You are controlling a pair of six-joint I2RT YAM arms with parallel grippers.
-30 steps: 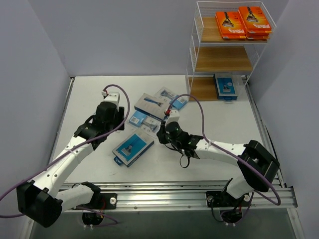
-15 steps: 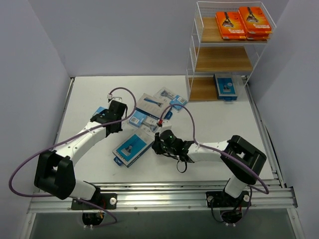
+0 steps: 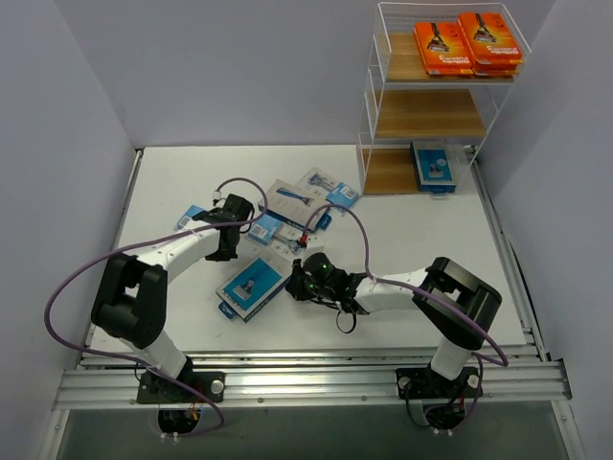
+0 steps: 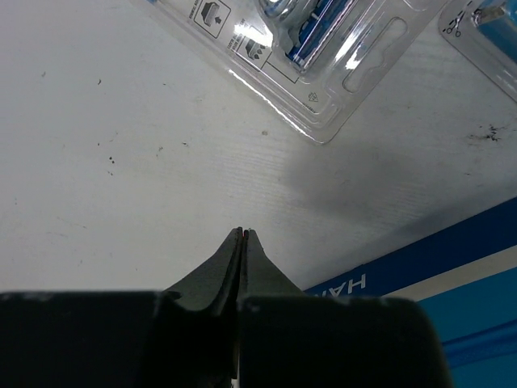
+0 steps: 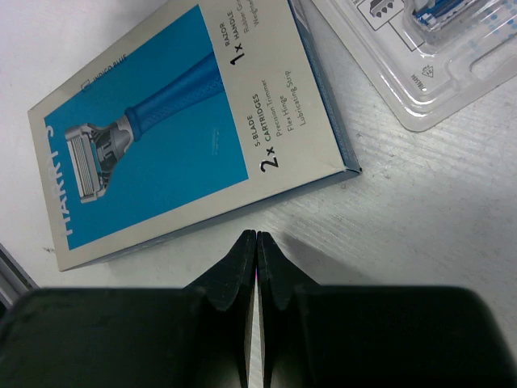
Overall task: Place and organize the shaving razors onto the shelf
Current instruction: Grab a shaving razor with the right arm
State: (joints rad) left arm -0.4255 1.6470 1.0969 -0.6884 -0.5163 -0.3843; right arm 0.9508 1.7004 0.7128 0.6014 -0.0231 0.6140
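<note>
Jaws pressed together on both arms, nothing held. Left gripper [image 4: 242,234] hangs low over the table [image 4: 105,178], a clear blister pack [image 4: 311,65] just ahead. Right gripper [image 5: 256,237] sits just beside the corner of a blue-and-grey box [image 5: 178,137] lying flat. Over on the shelf [image 3: 426,115]: orange boxes [image 3: 469,43] up top, one blue box [image 3: 434,166] on the bottom tier.

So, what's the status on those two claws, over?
Left gripper shut, empty, over table. Right gripper shut, empty, tips at edge of blue razor box. Blister packs close, none blocking.
</note>
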